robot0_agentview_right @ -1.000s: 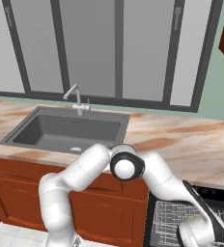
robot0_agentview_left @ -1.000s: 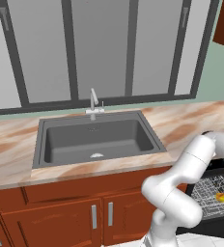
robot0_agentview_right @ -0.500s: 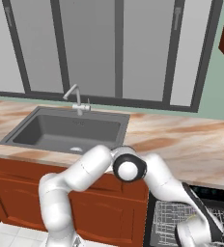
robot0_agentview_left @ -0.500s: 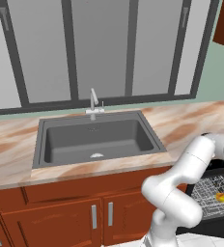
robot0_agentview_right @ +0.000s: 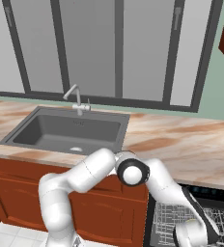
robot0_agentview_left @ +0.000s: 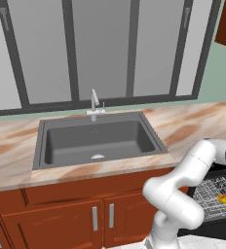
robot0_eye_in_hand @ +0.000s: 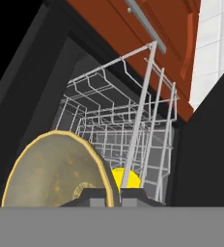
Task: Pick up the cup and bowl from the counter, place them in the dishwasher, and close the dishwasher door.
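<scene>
Gold-rimmed bowl (robot0_eye_in_hand: 61, 171) pinched by claw (robot0_eye_in_hand: 113, 194) w/ rack (robot0_eye_in_hand: 133, 125) ahead; loading step. Next, prob.: lower, release, then shut door.

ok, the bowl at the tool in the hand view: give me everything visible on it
The round olive-gold bowl with a yellow rim looks glazed, mottled and speckled, with a ring-shaped pattern at the centre of its inside. It stands on edge, tilted, inside toward the camera. The shut tool pinches its rim. It is held at the opening of the black dishwasher, in front of the pale grey wire rack, with a bright yellow object partly hidden behind it. Whether it rests on the rack is unclear.
</scene>
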Robot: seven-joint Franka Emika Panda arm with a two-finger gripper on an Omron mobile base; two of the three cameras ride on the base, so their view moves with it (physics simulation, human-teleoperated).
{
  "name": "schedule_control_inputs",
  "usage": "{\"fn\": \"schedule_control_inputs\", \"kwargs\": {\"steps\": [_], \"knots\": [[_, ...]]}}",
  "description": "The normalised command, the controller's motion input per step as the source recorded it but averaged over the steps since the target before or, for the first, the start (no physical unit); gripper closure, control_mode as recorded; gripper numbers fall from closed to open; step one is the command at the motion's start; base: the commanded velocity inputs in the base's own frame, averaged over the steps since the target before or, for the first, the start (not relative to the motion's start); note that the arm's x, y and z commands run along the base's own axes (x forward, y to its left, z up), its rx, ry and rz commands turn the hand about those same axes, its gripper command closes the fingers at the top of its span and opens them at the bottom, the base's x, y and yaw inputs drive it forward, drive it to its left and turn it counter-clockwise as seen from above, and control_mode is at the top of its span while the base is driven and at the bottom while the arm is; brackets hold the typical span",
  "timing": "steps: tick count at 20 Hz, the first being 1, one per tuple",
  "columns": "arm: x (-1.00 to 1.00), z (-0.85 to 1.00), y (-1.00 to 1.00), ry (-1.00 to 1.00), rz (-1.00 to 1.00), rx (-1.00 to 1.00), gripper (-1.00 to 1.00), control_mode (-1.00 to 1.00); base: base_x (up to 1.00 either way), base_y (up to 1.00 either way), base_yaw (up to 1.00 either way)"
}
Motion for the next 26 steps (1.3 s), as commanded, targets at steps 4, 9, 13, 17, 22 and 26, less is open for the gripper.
{"fn": "schedule_control_inputs", "kwargs": {"steps": [4,9,13,17,22,26], "knots": [[0.05,-0.11,-0.16,0.00,0.00,-0.02,1.00,-1.00,0.00,0.00,0.00],[0.12,0.00,-0.30,0.00,0.00,-0.02,1.00,-1.00,0.00,0.00,0.00],[0.22,-0.01,-0.30,0.00,0.00,0.00,1.00,-1.00,0.00,0.00,0.00],[0.29,-0.21,-0.23,0.01,0.00,0.00,1.00,-1.00,0.00,0.00,0.00],[0.30,-0.55,-0.16,0.08,0.00,0.00,1.00,-1.00,0.00,0.00,0.00],[0.26,-0.62,-0.11,0.09,0.00,0.00,1.00,-1.00,0.00,0.00,0.00]]}}
